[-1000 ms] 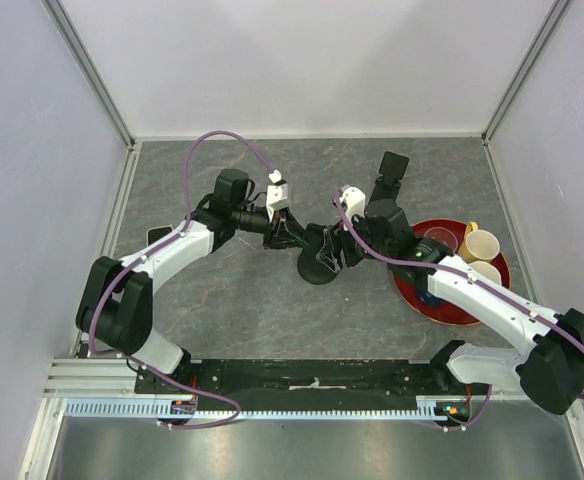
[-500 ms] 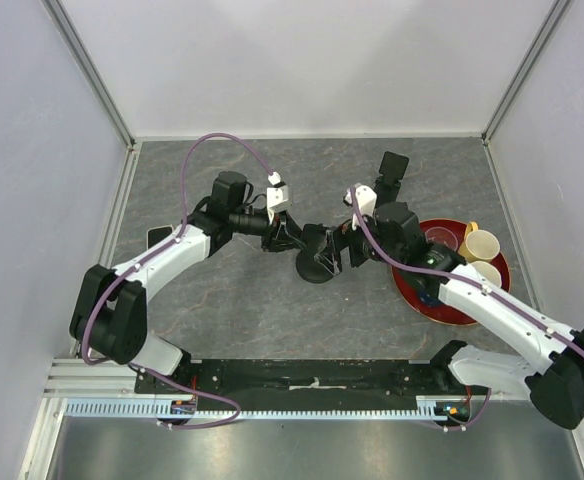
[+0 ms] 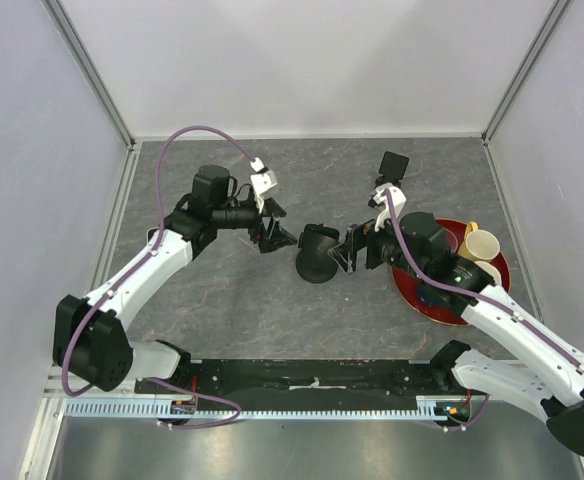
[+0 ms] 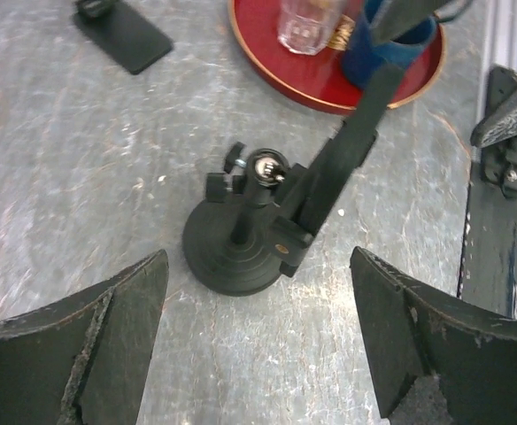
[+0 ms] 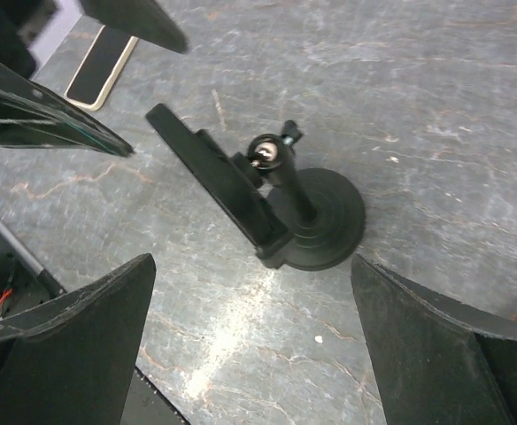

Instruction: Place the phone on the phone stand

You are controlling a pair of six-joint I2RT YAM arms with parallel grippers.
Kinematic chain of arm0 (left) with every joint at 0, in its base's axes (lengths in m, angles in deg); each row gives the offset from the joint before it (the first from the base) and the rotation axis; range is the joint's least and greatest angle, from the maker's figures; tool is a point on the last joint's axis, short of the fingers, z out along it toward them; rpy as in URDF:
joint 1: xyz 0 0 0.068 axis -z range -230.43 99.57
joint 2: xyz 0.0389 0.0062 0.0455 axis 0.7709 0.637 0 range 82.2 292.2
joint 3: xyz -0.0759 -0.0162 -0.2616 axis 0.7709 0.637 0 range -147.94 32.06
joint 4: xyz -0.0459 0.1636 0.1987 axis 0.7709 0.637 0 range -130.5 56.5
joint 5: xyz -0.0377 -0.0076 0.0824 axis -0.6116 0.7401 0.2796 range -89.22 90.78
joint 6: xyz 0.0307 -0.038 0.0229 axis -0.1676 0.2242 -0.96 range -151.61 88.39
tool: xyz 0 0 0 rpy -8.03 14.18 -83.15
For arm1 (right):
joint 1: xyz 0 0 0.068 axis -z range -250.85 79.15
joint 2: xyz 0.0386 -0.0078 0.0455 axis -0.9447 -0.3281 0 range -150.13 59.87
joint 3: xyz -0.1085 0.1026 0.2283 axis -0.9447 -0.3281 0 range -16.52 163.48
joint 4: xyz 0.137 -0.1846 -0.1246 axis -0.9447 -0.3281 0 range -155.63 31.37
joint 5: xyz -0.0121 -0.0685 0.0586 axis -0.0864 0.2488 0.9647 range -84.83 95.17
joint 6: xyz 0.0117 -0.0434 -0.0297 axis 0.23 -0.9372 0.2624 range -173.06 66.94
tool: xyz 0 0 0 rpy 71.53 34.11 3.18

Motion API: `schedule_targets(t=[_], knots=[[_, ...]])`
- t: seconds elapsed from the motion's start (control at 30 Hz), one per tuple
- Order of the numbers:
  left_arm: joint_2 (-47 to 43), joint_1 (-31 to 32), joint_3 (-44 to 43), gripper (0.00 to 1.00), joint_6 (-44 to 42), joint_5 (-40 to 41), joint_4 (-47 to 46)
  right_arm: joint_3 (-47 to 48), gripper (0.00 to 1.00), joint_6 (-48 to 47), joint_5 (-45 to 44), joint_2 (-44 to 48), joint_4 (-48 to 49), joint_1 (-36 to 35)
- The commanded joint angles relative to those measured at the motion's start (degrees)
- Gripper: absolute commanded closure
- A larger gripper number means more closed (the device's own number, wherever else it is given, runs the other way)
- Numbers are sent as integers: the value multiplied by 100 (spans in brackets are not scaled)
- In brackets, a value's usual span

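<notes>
Phone stand (image 3: pixel 318 256) between left gripper (image 3: pixel 274 236) and right gripper (image 3: pixel 350 250), both released; red tray (image 4: pixel 329 103) beside it, phone (image 5: pixel 99 66) apart

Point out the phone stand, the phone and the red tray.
phone stand (image 5: pixel 327 223): right wrist view, on its round base.
phone (image 5: pixel 100 67): right wrist view, on its dark screen.
red tray (image 4: pixel 267 64): left wrist view, on its bare floor near the rim.
</notes>
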Motion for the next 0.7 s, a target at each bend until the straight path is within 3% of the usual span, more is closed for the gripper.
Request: schedule_targets(t=[0.0, 0.13, 0.27, 0.3, 0.5, 0.67], knots=[[-452, -1, -661, 13, 1169, 1268, 802, 349, 2, 359, -1031, 400, -621, -6], [-724, 77, -1049, 13, 2032, 1453, 1401, 464, 2, 412, -1638, 761, -851, -6], [-1085, 674, -1295, 11, 2587, 3065, 1752, 464, 2, 474, -1902, 1104, -886, -6], [-1077, 1093, -1374, 11, 2805, 3402, 1953, 455, 2, 500, -1929, 1183, -886, -6], [-805, 2642, -1814, 8, 3728, 5661, 2333, 367, 2, 500, -1991, 1341, -904, -6], [-260, 3635, -2270, 7, 3818, 7497, 2771, 358, 2, 474, -2008, 1342, -895, -15]])
